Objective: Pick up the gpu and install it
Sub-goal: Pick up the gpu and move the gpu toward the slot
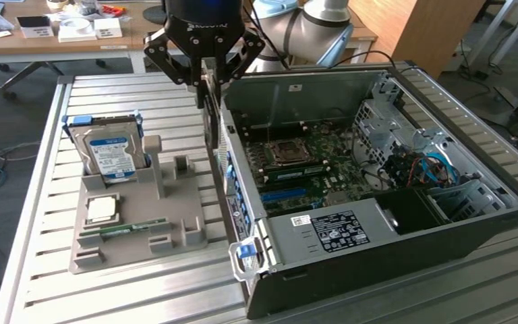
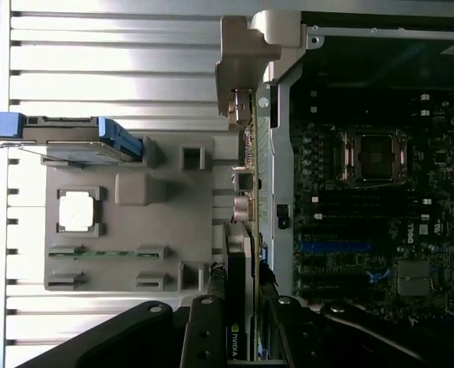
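Black metal gripper (image 2: pixel 246 310) fingers (image 2: pixel 205 331), seen closest in the wrist view, are clamped narrowly on the gpu (image 2: pixel 251 176), a thin green circuit card with a black cooler and a bright metal end bracket. The card hangs edge-on and upright from the gripper, outside the open black computer case (image 1: pixel 376 263), just beside the case wall that faces the grey fixture. Its bracket end is the end farthest from the fingers. Whether the card touches that wall cannot be told.

Inside the case lies a dark green motherboard (image 1: pixel 326 172) with a square silver processor socket (image 1: pixel 288 152) and a blue expansion slot (image 1: pixel 288 194). A grey power supply with a white label (image 1: pixel 331 229) sits in the case's near part in the exterior view.

Beside the case, on the gpu's side, stands a grey plastic fixture (image 1: pixel 183 209). It carries a blue-labelled silver hard drive (image 1: pixel 110 152) standing upright at its end farther from the case's near corner. A flat square silver processor chip (image 1: pixel 102 209) and a small green memory stick (image 1: pixel 129 228) lie in its seats. Case and fixture both rest on a table of ribbed aluminium slats (image 1: pixel 133 290).
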`<state>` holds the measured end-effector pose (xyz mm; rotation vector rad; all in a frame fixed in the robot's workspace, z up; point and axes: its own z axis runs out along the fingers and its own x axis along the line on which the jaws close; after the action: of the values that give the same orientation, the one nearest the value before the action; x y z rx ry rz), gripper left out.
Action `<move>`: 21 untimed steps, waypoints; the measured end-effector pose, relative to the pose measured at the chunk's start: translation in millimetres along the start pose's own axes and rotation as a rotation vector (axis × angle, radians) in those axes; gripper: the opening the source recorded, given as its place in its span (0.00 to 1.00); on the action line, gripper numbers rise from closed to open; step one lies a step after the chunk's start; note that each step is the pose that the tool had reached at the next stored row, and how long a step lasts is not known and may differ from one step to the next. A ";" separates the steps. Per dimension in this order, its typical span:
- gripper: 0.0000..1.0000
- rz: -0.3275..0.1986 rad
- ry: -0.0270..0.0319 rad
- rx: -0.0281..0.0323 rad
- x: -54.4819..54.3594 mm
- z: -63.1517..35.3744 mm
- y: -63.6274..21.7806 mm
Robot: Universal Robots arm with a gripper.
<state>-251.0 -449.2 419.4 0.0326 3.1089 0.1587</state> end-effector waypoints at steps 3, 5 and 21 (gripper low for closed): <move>0.27 0.000 0.0000 -0.0028 -3.7 0.1 0.1; 0.27 0.000 0.0001 -0.0047 -6.1 0.2 0.1; 0.27 0.001 0.0003 -0.0209 -26.7 0.8 0.5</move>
<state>-224.3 -449.2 419.3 0.0331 3.1072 0.1911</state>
